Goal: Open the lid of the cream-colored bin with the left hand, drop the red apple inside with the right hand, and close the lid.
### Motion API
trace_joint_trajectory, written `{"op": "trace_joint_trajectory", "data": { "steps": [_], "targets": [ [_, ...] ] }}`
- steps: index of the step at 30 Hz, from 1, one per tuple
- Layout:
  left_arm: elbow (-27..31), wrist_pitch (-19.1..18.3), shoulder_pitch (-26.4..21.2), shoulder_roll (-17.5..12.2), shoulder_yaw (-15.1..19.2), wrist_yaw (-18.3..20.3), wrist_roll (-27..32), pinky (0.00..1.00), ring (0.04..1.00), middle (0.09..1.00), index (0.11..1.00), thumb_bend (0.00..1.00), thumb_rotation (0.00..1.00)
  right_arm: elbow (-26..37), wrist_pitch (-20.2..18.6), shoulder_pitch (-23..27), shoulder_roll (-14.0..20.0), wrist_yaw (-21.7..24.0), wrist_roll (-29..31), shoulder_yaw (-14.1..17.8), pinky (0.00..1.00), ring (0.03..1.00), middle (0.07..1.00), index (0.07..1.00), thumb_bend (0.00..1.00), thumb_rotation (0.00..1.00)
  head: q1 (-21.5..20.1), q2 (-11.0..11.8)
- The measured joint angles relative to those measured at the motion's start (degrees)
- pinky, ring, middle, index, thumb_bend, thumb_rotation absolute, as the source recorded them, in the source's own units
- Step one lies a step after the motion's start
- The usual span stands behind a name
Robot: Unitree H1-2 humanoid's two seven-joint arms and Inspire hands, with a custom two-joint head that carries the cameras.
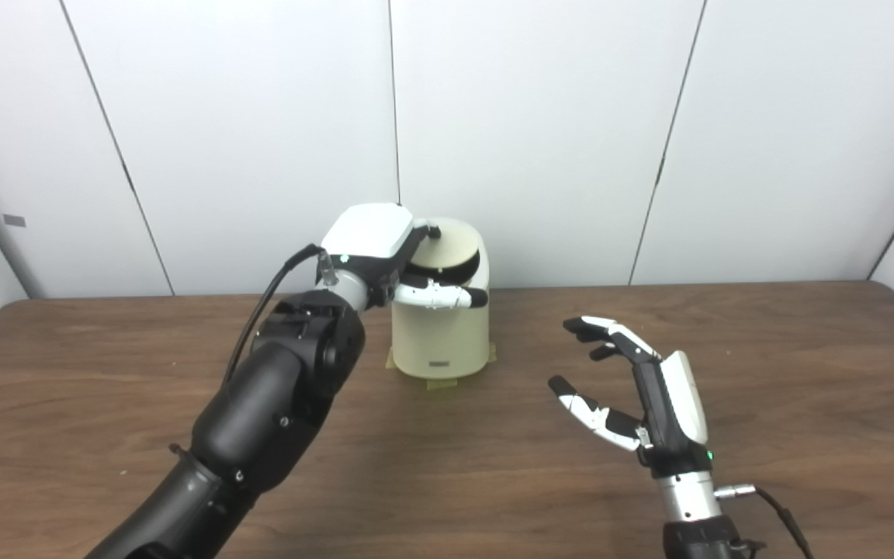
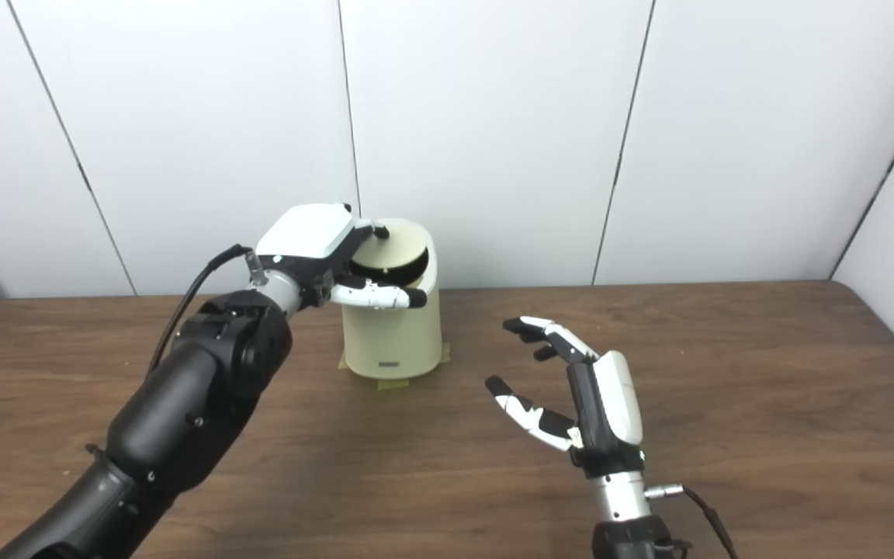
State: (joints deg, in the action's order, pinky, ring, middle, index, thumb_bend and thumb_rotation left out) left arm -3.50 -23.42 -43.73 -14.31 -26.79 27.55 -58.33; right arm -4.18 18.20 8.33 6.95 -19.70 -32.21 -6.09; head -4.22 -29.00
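Left hand (image 1: 385,256) raised, fingers curled; right hand (image 1: 641,396) low, fingers spread.

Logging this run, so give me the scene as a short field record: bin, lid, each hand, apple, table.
bin: cream-colored bin, upright at the far middle of the table, on tape patches
lid: lid tilted, dark gap under its near edge
left hand: left hand at the bin's top, fingers on the lid; grasp cannot be judged
right hand: right hand open, holds nothing, to the right of the bin and nearer the camera
apple: none in view in either picture
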Motion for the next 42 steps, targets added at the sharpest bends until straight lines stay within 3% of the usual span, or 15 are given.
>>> {"op": "trace_joint_trajectory", "data": {
  "steps": [5, 11, 15, 19, 25, 35, 39, 42],
  "targets": [
    [0.15, 0.29, 0.33, -0.7, -1.87, 0.04, -3.21, 1.0, 0.989, 0.873, 0.846, 1.0, 0.9, 0.19, -0.2, -0.11, -0.09, 0.25, -0.25, -0.01, 0.56, 0.682, 0.705, 0.694, 0.23, 0.31, -0.35, -0.44],
    [0.11, 1.88, 1.68, -1.65, -5.41, -0.41, -11.5, 1.0, 0.994, 0.88, 0.849, 1.0, 0.92, 0.19, -0.21, -0.11, -0.24, 0.26, -0.25, 0.05, 0.56, 0.682, 0.703, 0.694, 0.24, 0.35, -0.26, -0.35],
    [-0.41, 3.49, 1.74, -2.62, -7.65, -0.43, -16.74, 1.0, 0.999, 0.895, 0.853, 1.0, 0.87, 0.27, -0.22, -0.16, -0.41, 0.28, -0.25, 0.05, 0.55, 0.677, 0.701, 0.693, 0.24, 0.34, -0.35, -0.79],
    [-1.34, 4.79, 2.36, -2.69, -8.01, -1.76, -19.42, 1.0, 0.997, 0.889, 0.852, 1.0, 0.87, 1.07, -1.08, -0.7, -0.66, 0.86, -0.23, 0.06, 0.55, 0.675, 0.704, 0.695, 0.24, 0.39, -0.26, -1.05],
    [-3.01, 6.74, 2.91, -2.72, -8.29, -3.36, -22.07, 1.0, 1.0, 0.896, 0.863, 0.99, 0.84, 1.37, -1.54, -1.01, -1.15, 1.45, 0.47, 0.17, 0.56, 0.678, 0.704, 0.692, 0.25, 0.38, -0.44, -1.23],
    [-4.11, 7.96, 3.88, -2.46, -6.65, -5.6, -21.69, 1.0, 0.992, 0.919, 0.896, 0.96, 0.87, 1.71, -2.45, -1.21, -1.49, 1.85, 0.23, 0.15, 0.55, 0.678, 0.703, 0.692, 0.24, 0.39, -0.44, -1.14],
    [-3.97, 9.21, 7.22, -2.14, -3.22, -10.55, -16.95, 1.0, 1.0, 0.989, 0.984, 0.88, 0.86, 1.72, -2.41, -1.21, -1.5, 1.84, -0.19, 0.14, 0.55, 0.679, 0.705, 0.693, 0.24, 0.39, -0.44, -1.05],
    [-3.7, 10.43, 10.87, -1.56, -1.31, -15.32, -13.74, 1.0, 1.0, 0.999, 0.999, 0.84, 0.83, 1.79, -2.44, -1.23, -1.5, 1.85, 0.02, 0.29, 0.56, 0.681, 0.706, 0.692, 0.25, 0.39, -0.44, -1.05]
  ]
}}
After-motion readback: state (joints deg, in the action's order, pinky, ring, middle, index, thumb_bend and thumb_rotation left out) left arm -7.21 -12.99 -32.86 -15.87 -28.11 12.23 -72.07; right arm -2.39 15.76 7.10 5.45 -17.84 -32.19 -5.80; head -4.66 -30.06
